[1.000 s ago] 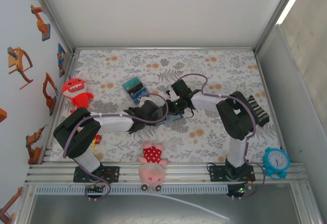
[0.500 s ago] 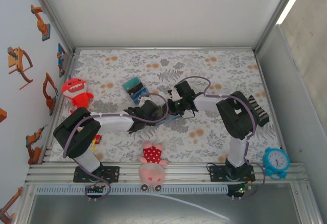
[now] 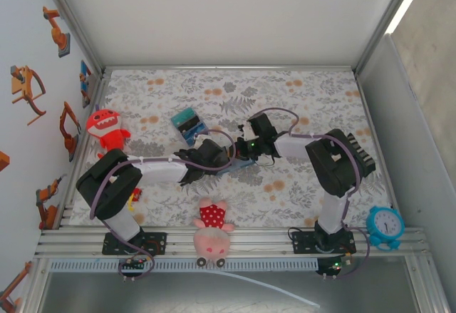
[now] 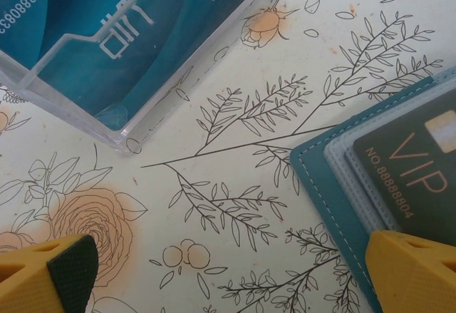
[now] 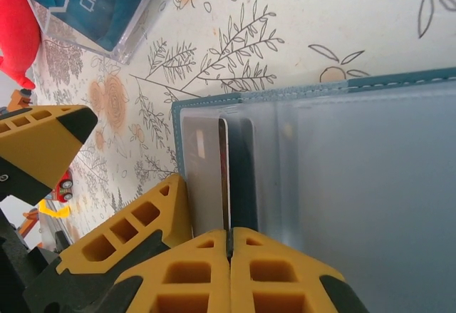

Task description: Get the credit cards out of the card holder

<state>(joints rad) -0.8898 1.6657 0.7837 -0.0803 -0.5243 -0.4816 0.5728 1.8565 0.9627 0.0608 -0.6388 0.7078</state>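
One slate-blue card holder (image 4: 322,179) lies open mid-counter (image 4: 235,120), between the two tools. The left tool (image 4: 235,281) hangs over it with its fingers spread wide, gripping nothing. The right tool (image 5: 229,238) is pinched fully shut right at the edge of a card in the holder's pocket; whether it grips it, I can't tell. One dark VIP card (image 4: 410,177) shows, and one clear case (image 4: 107,56) of teal cards sits nearby.

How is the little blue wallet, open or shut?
Open. The card holder lies spread flat, inside pockets facing up, with a VIP card tucked in one.
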